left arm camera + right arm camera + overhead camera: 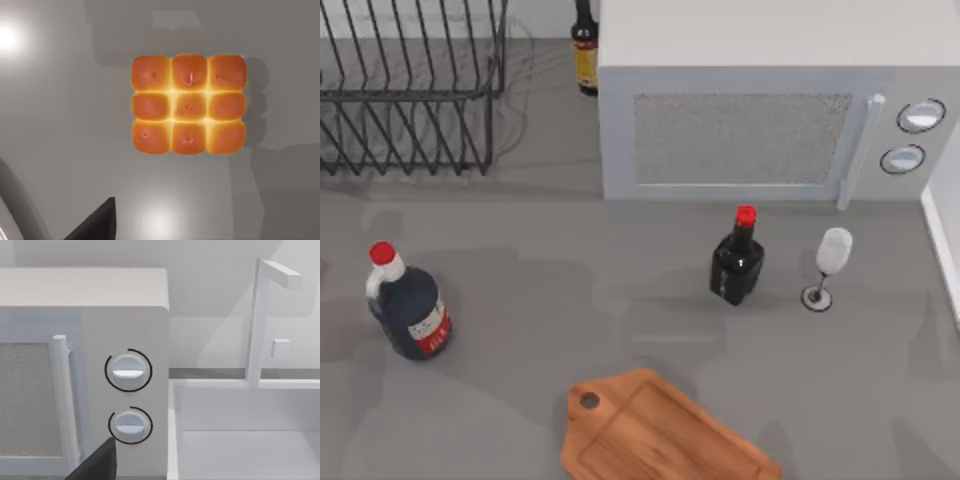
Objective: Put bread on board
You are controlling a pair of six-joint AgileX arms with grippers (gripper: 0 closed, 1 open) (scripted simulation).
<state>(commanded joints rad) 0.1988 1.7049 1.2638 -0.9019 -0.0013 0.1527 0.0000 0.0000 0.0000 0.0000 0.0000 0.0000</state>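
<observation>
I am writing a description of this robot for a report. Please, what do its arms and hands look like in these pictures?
Very little of them can be seen. In the left wrist view, a dark, pointed finger of the left hand rises from the lower edge, beside a curved pale grey part. In the right wrist view, a similar dark, wedge-shaped finger of the right hand appears. No cables or markings are visible.

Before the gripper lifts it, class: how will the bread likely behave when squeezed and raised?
The bread is nine joined rolls, so it probably dents easily under a firm squeeze. The seams between rolls may flex or tear if lifted by one edge. It sits flat and square, so it is unlikely to roll.
</observation>
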